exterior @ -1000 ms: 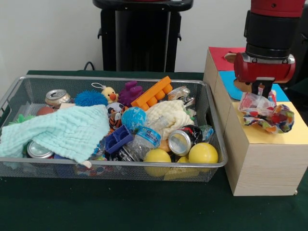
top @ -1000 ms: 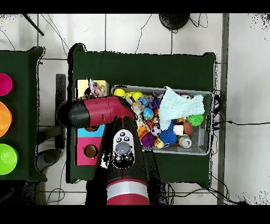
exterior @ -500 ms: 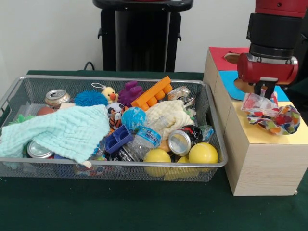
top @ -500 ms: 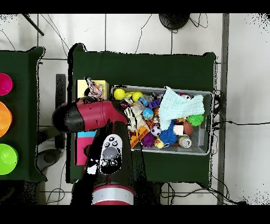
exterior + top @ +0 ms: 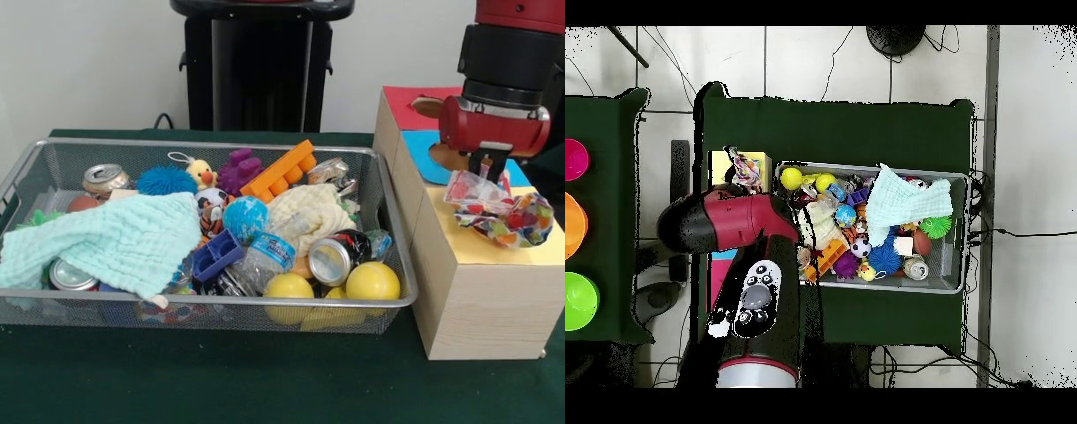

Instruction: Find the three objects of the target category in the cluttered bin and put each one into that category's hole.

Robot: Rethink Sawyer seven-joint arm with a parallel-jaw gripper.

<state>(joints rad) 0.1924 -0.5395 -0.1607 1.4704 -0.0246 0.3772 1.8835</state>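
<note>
Item: patterned cloth bundle on yellow box top; soft, light, crumpled. We'd pinch a raised fold. Tool state: closed on the bundle.

The table carries a dark green cloth. A black stand rises behind it against a pale wall. In the overhead view, a second green-covered table at the left edge holds a pink bowl, an orange bowl and a green bowl. Cables lie on the tiled floor.
</note>
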